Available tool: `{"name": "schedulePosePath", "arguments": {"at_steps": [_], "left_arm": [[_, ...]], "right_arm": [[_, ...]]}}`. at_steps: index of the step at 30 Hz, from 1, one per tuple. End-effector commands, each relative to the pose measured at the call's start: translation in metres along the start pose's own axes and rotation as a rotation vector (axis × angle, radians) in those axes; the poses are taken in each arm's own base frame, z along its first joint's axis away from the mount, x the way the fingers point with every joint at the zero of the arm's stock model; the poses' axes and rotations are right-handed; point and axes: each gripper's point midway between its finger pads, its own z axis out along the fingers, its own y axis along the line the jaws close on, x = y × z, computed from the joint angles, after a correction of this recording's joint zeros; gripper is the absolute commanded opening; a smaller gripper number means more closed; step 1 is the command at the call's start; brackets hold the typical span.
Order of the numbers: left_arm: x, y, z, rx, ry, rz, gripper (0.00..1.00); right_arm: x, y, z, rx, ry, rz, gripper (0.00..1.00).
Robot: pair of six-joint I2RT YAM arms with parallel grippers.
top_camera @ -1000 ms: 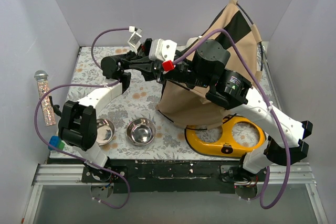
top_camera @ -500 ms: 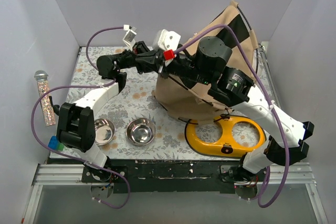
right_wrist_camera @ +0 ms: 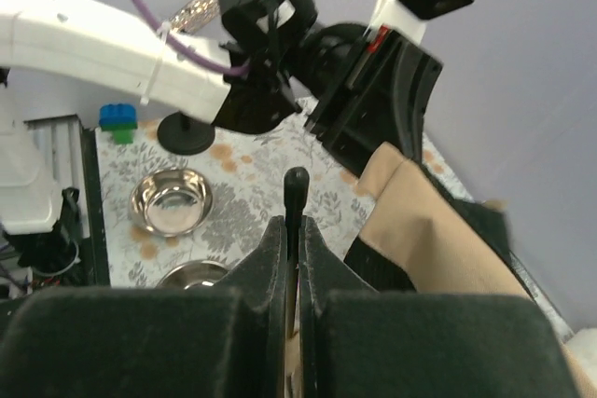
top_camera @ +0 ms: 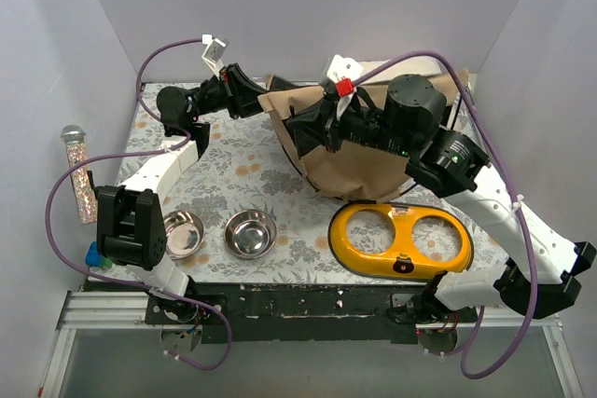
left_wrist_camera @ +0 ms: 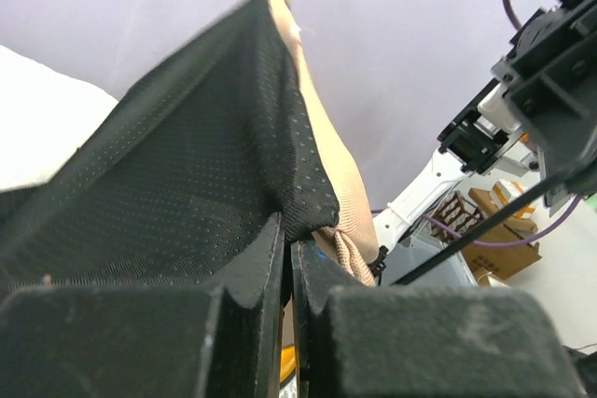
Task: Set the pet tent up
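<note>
- Sagging and swung leftward since a second ago, the large tan-brown fabric pet tent with black lining (top_camera: 359, 160) is now held up well above the back middle of the flower-patterned bench (top_camera: 233, 170). Its peak no longer stands tall near the right wall.
- Reaching along the back of the bench, the left arm has met the tent's left edge. The left pincer (left_wrist_camera: 287, 230) has just closed and now grips the black-lined hem.
- The right pincer (right_wrist_camera: 292, 223) stays closed, seemingly on a thin black rod (right_wrist_camera: 296, 188) of the tent, though the tight view leaves that uncertain.
- With both arms holding it, the tent looks ready to be spread; it is not yet upright, so most of the setup remains.
- The yellow oval two-hole bowl stand (top_camera: 401, 240) lies just in front.
</note>
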Motion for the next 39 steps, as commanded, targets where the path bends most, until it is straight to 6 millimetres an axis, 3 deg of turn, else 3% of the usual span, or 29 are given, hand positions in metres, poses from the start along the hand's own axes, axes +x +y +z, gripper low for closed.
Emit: {"name": "schedulePosePath", "arguments": {"at_steps": [1, 6, 15, 23, 29, 39], "left_arm": [[-0.058, -0.025, -0.002, -0.040, -0.155, 0.048, 0.00], [-0.055, -0.035, 0.007, -0.043, -0.145, 0.017, 0.00], [-0.048, -0.042, 0.013, -0.091, -0.161, -0.074, 0.00], [-0.057, -0.036, 0.016, -0.199, -0.226, -0.178, 0.00], [-0.059, -0.045, 0.015, -0.183, -0.231, -0.123, 0.00], [-0.058, -0.072, 0.017, -0.120, -0.216, 0.139, 0.00]], "right_arm": [[0.054, 0.025, -0.020, -0.093, 0.165, 0.083, 0.01], [0.074, 0.025, -0.008, -0.119, 0.217, 0.150, 0.01], [0.055, 0.017, 0.011, -0.142, 0.104, 0.164, 0.01], [0.084, 0.017, 0.038, -0.157, 0.164, 0.262, 0.01], [0.108, 0.002, 0.041, -0.112, 0.212, 0.401, 0.01], [0.134, 0.006, 0.045, -0.165, 0.283, 0.510, 0.01]]}}
